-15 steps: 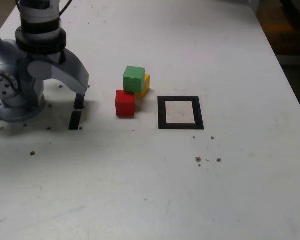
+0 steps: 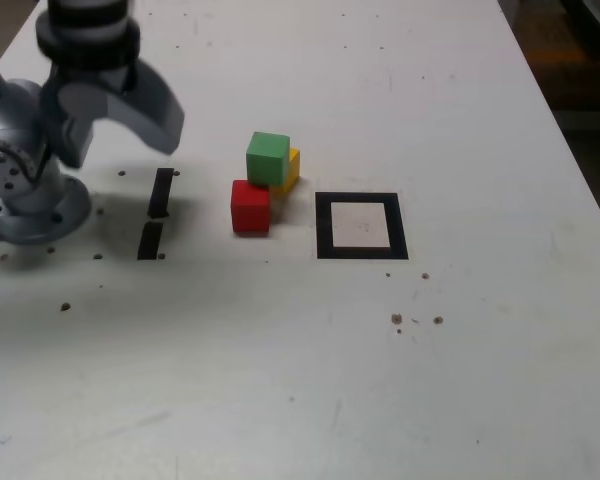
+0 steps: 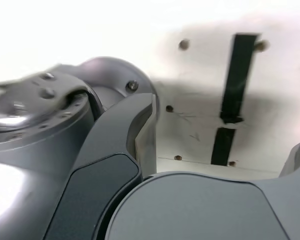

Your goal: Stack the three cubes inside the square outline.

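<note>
In the exterior view the green cube (image 2: 267,158) sits against the yellow cube (image 2: 291,170), which it mostly hides; I cannot tell whether it rests on it. The red cube (image 2: 250,207) stands just in front of them, touching or nearly so. The square outline (image 2: 323,226), black with a white inside, lies to the exterior view's right of the cubes and holds nothing. My gripper (image 2: 115,130) hangs open above the table at the far left, well apart from the cubes, with nothing between its fingers (image 3: 142,135). No cubes show in the wrist view.
Two short black strips (image 2: 157,212) lie on the table below the gripper, also seen as strips (image 3: 234,90) in the wrist view. The arm's grey base (image 2: 20,190) fills the left edge. Small dark specks (image 2: 397,319) dot the white table.
The gripper has risen and shifted slightly away from the table, uncovering the upper black strip. The cubes have not moved.
</note>
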You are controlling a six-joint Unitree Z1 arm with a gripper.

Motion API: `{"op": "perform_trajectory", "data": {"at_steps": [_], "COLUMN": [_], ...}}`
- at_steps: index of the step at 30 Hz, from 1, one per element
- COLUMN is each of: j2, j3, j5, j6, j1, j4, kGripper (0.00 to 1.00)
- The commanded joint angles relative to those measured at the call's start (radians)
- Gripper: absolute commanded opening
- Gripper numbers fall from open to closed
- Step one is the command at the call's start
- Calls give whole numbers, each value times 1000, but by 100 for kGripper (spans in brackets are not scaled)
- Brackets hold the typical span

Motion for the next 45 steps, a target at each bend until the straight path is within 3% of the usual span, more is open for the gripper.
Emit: {"op": "perform_trajectory", "data": {"at_steps": [1, 5, 15, 24, 30, 35, 41, 45], "j2": [16, 52, 196, 324, 383, 434, 452, 458], "j3": [-113, -253, -503, -488, -436, -424, -410, -394], "j5": [8, 8, -3, 25, 40, 53, 65, 64], "j6": [20, 61, 56, 55, 66, 67, 56, 55], "j1": [1, -12, -121, -123, -103, -100, -98, -92], "j4": [28, 76, 99, 91, 31, -11, -50, -83], "kGripper": [97, 97, 97, 95, 93, 84, 60, 49]}}
